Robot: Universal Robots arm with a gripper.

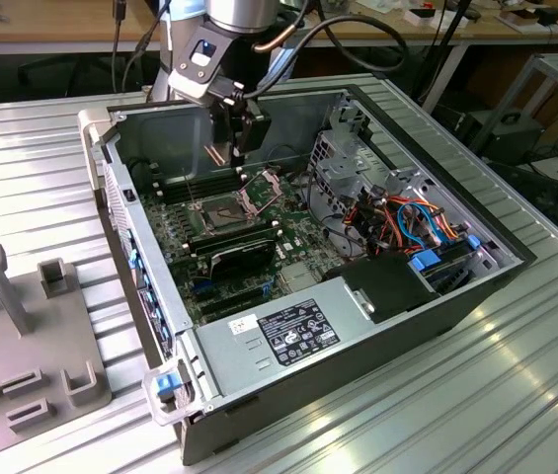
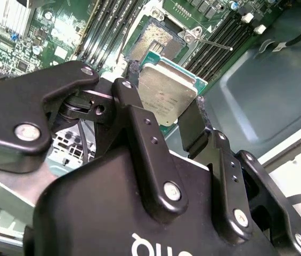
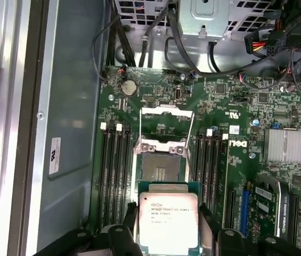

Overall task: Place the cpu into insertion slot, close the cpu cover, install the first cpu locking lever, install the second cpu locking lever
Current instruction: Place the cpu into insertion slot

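My gripper hangs inside the open computer case, shut on the cpu, a square chip with a silver top and green rim. In the second wrist view the black fingers clamp the cpu by two opposite edges. It hangs a little above the motherboard, off to one side of the insertion slot, whose dark pin field lies bare. The cpu cover stands flipped open on the slot's far side. In the exterior view the insertion slot lies below the gripper, beside the cpu cover. A thin locking lever sticks up next to the socket.
Black memory slots flank the socket on both sides. A power supply, a bundle of cables and a drive cage fill the case at the exterior view's right. A grey fixture sits on the table at the exterior view's left.
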